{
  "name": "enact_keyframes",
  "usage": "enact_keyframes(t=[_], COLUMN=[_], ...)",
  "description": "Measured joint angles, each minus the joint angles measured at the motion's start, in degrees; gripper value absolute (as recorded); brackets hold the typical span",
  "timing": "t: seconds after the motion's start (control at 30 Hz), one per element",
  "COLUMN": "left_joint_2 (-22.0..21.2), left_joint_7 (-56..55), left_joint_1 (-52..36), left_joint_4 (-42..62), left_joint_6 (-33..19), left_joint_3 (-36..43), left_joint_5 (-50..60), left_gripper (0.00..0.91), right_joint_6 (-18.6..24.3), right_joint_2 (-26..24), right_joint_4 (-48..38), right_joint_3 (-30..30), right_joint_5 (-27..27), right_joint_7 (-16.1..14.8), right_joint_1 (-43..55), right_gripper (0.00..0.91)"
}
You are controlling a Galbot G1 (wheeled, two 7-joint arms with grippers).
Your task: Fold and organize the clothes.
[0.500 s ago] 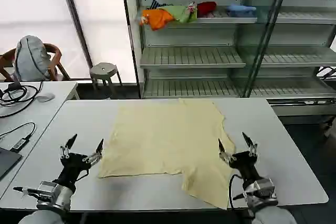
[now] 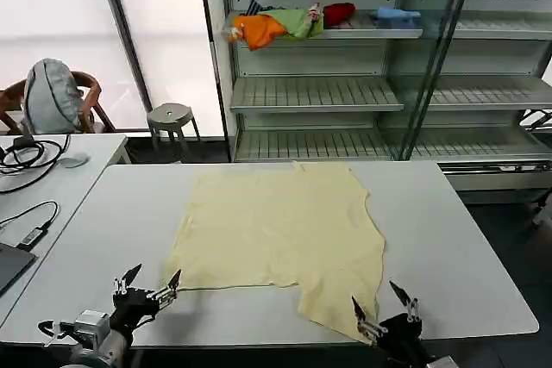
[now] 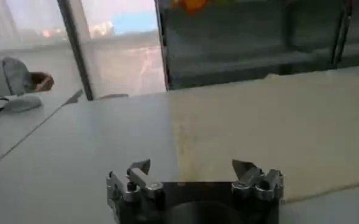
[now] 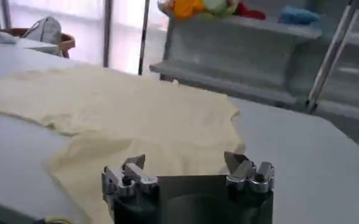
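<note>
Grippers spread and empty at the table's [image 2: 466, 239] near edge: T-shirt [image 2: 280, 230] lies flat ahead of both, long axis running left to right; right gripper [image 2: 385, 309] beside its near corner, left gripper [image 2: 148, 285] just off its hem.

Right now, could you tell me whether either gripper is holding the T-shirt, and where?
Nothing is held. The left gripper and right gripper are open near the T-shirt.
</note>
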Motion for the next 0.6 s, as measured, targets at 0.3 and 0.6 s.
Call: enact_keyframes(t=[0.3,0.6], left_joint_2=[0.7,0.6], left_joint_7=[-1.0,-1.1], left_joint_1=[0.2,-0.8], left_joint_4=[0.5,1.8], left_joint_6=[2.7,3.8], left_joint_3=[-0.3,-0.1], left_joint_5=[-1.3,-2.8], left_gripper=[0.907,0.786], right_joint_6=[-2.1,-3.2], right_joint_2=[0.6,1.1], right_joint_4=[1.1,1.1], right_joint_3=[-0.6,-1.7], right_joint_5=[0.5,0.6], right_joint_7=[1.7,2.8], right_joint_1=[-2.1,-2.5], right_gripper=[0.907,0.222])
